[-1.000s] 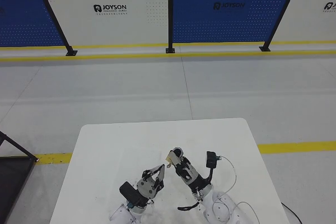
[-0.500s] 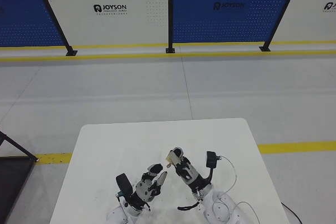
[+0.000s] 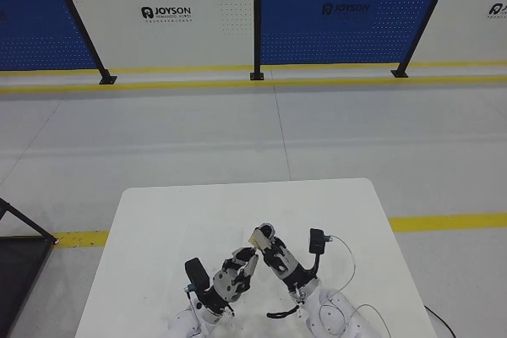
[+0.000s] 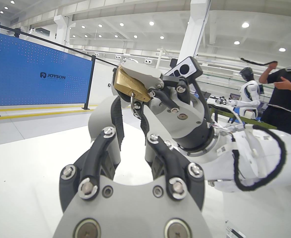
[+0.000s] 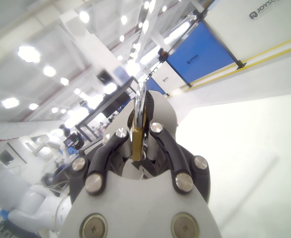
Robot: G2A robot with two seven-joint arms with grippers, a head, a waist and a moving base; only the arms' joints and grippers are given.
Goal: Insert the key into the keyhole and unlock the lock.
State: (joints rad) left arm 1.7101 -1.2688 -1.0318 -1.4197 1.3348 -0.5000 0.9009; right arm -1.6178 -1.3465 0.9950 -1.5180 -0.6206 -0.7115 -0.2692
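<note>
My right gripper (image 3: 260,237) holds a brass padlock (image 3: 256,240) in the air above the white table (image 3: 169,220), shut on its body. In the right wrist view the lock (image 5: 138,139) sits edge-on between the fingers with its silver shackle (image 5: 141,100) pointing away. In the left wrist view the padlock (image 4: 129,87) faces me, and a small key ring (image 4: 133,101) hangs at its underside. My left gripper (image 4: 129,110) is just below it, open, with a finger on either side of the ring. I cannot make out the key's blade.
A white cable (image 3: 351,253) loops off the right arm near the table's right edge. A black stand (image 3: 8,221) is on the floor to the left. Blue barrier panels (image 3: 34,34) stand far beyond the table.
My left gripper has turned and opened close to the padlock, and its fingers now flank the hanging ring. The right gripper has kept the lock in place.
</note>
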